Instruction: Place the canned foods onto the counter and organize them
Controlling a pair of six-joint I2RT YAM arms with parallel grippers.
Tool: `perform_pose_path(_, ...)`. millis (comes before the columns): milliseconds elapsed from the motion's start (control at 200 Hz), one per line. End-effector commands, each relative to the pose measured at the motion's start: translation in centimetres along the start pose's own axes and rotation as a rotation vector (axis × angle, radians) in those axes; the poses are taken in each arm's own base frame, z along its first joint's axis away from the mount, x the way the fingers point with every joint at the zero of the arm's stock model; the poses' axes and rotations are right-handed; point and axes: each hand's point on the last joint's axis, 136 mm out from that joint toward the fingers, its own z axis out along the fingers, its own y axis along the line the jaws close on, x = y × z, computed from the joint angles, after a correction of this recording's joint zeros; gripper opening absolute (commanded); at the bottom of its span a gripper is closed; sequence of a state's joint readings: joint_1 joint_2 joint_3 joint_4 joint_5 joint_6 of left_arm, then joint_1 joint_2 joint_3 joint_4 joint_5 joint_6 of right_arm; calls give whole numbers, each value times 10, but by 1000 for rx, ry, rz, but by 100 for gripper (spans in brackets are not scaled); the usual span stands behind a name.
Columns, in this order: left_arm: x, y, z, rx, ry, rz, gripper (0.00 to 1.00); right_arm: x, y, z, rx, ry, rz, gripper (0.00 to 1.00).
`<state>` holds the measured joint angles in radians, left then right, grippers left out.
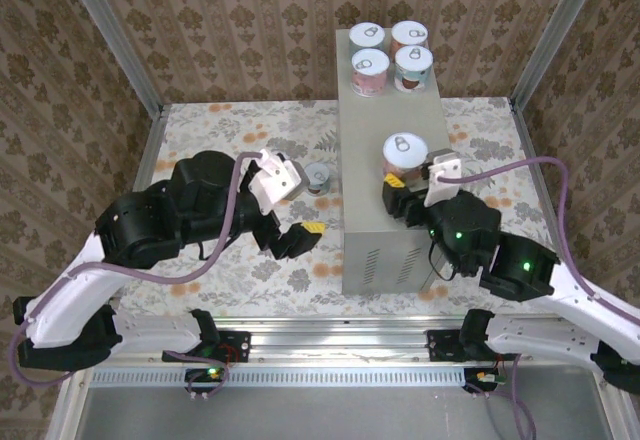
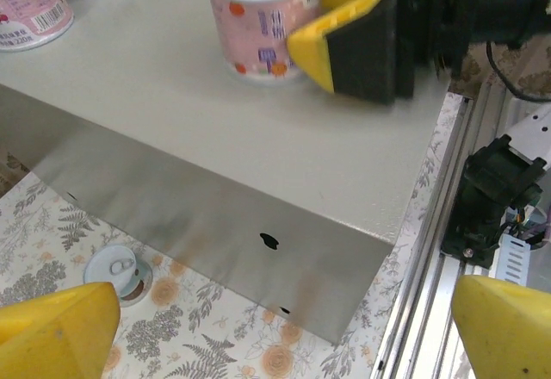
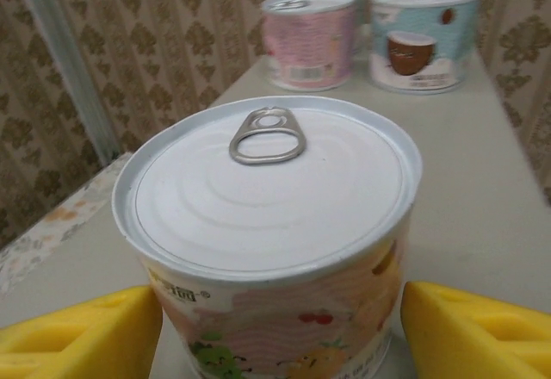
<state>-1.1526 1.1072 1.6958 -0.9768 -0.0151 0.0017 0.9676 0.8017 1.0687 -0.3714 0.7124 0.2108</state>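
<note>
Five canned foods stand on the grey counter (image 1: 392, 250). A cluster of them sits at its far end, among them a pink can (image 1: 371, 71) and a teal one (image 1: 413, 67). Nearer, a pinkish fruit-label can (image 1: 403, 154) stands upright on the counter top, and my right gripper (image 1: 408, 186) is shut on its sides. In the right wrist view this can (image 3: 271, 189) sits between the yellow fingers (image 3: 82, 336). Another can (image 1: 318, 176) stands on the floral floor left of the counter. My left gripper (image 1: 303, 206) hangs open beside it, holding nothing.
The counter's long side wall (image 2: 215, 215) rises right in front of the left gripper (image 2: 284, 336), with the floor can (image 2: 119, 274) low to its left. A metal rail (image 1: 330, 342) runs along the near edge. Frame posts and patterned walls close in the back and sides.
</note>
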Motion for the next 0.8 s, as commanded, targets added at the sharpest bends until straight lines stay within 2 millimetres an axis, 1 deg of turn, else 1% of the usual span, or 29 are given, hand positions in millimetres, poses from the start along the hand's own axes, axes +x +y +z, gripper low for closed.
perform_pose_path(0, -5, 2, -1, -5, -42, 7, 100, -5, -7, 5, -45, -13, 26, 74)
perform_pose_path(120, -8, -3, 5, 23, -63, 6, 100, -7, -17, 17, -59, -4, 31, 74)
perform_pose_path(225, -8, -2, 11, 21, -53, 11, 100, -6, -20, 28, -89, 14, 31, 74)
perform_pose_path(425, -11, -1, 23, 18, -48, 26, 100, -3, -29, 45, -93, 36, 44, 74)
perform_pose_path(545, -17, -2, 30, 29, -62, 27, 100, -4, -30, 53, -97, 33, 52, 79)
perform_pose_path(795, -25, -3, 43, 39, -84, 13, 100, -7, -33, 68, -89, 33, 60, 83)
